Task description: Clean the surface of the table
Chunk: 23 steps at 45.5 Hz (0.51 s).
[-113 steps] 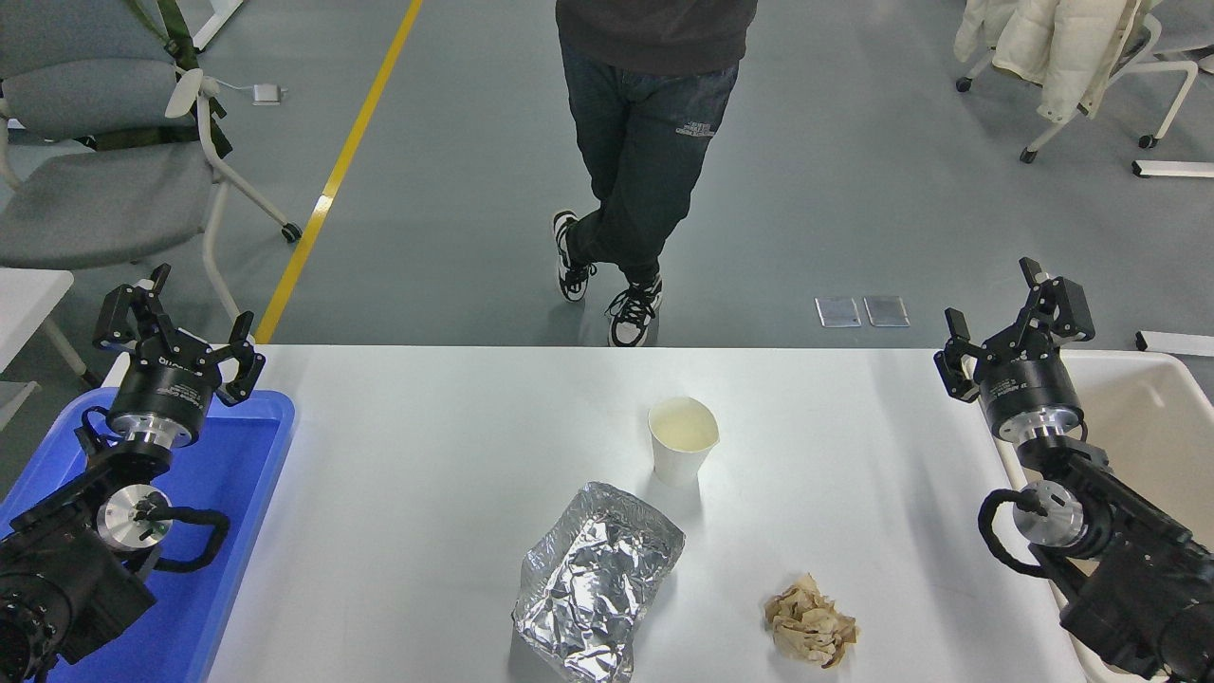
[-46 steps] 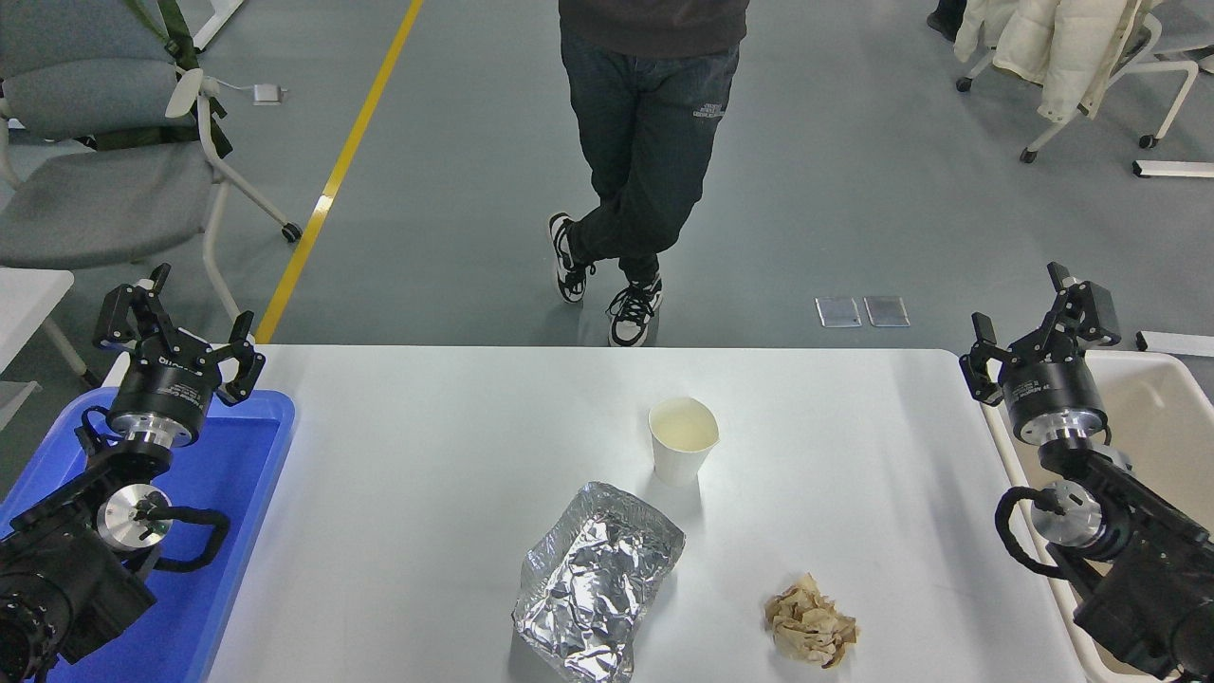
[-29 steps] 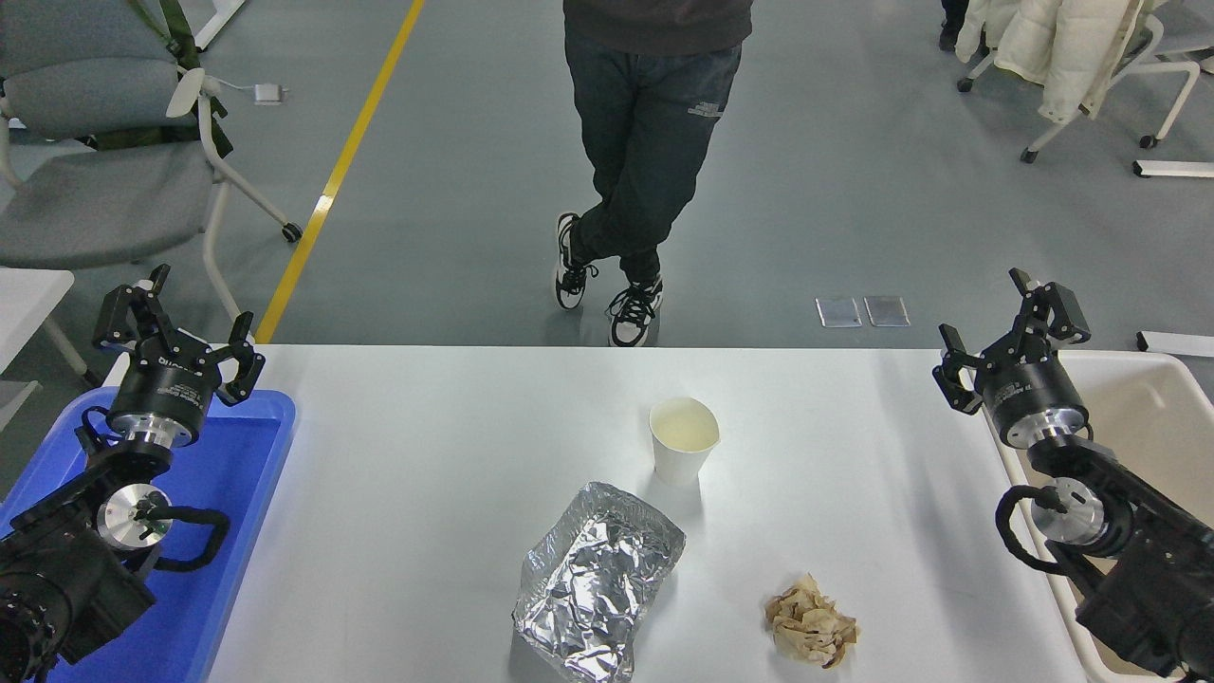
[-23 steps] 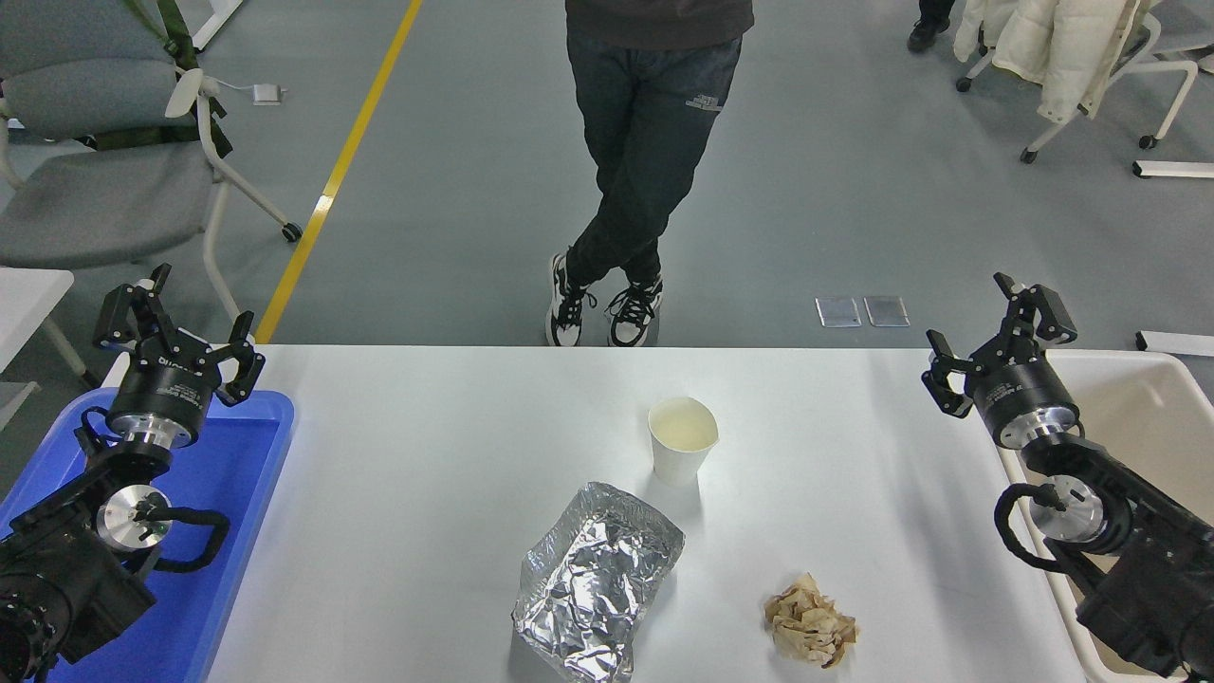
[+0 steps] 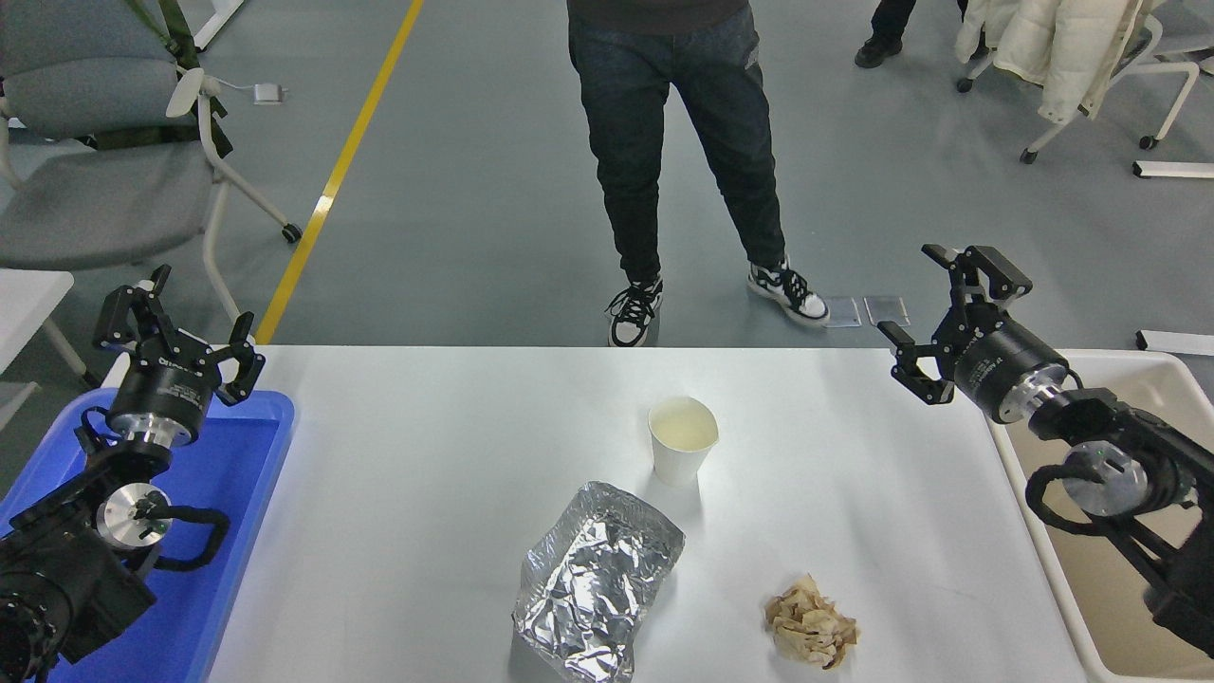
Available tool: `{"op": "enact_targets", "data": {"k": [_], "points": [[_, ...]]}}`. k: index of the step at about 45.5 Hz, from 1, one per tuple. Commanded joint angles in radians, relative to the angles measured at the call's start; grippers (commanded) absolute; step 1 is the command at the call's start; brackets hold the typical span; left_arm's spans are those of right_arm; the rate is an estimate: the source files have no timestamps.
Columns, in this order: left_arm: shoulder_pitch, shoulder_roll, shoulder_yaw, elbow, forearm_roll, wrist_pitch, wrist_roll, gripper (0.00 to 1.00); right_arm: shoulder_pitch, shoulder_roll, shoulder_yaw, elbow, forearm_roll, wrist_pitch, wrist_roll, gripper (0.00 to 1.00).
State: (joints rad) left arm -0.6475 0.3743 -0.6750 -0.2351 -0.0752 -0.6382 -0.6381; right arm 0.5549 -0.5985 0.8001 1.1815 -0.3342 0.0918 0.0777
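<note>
The white table surface (image 5: 408,493) carries a white paper cup (image 5: 682,440) near its middle, a crumpled silver foil tray (image 5: 595,580) in front of the cup, and a crumpled brownish paper wad (image 5: 809,621) at the front right. My right gripper (image 5: 934,308) hangs open and empty above the table's far right corner, well right of the cup. My left gripper (image 5: 175,323) is parked open over the far left corner.
A blue plastic tray (image 5: 237,493) lies at the table's left edge under my left arm. A beige bin (image 5: 1138,379) stands at the right edge. A person (image 5: 673,142) stands beyond the far edge. Chairs stand at the back left and back right.
My right gripper has swung left and farther out, from beside the bin to over the table's far right corner. The person has uncrossed their legs and stepped right. The left arm has not moved.
</note>
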Motion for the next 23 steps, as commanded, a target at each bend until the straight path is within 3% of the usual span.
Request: {"op": "enact_targets", "data": {"k": [1,15,23], "points": [[-0.001,0.000,0.000,-0.001,0.002,-0.005,0.000,1.00,0.003,-0.057,-0.002,0.174,-0.084,-0.007,-0.170,1.00],[-0.001,0.000,0.000,-0.001,0.002,-0.006,0.000,1.00,0.022,-0.049,-0.012,0.276,-0.273,0.023,-0.243,1.00],[-0.003,0.000,0.000,-0.001,0.002,-0.008,0.000,1.00,0.092,-0.044,-0.128,0.276,-0.526,0.048,-0.246,1.00]]}}
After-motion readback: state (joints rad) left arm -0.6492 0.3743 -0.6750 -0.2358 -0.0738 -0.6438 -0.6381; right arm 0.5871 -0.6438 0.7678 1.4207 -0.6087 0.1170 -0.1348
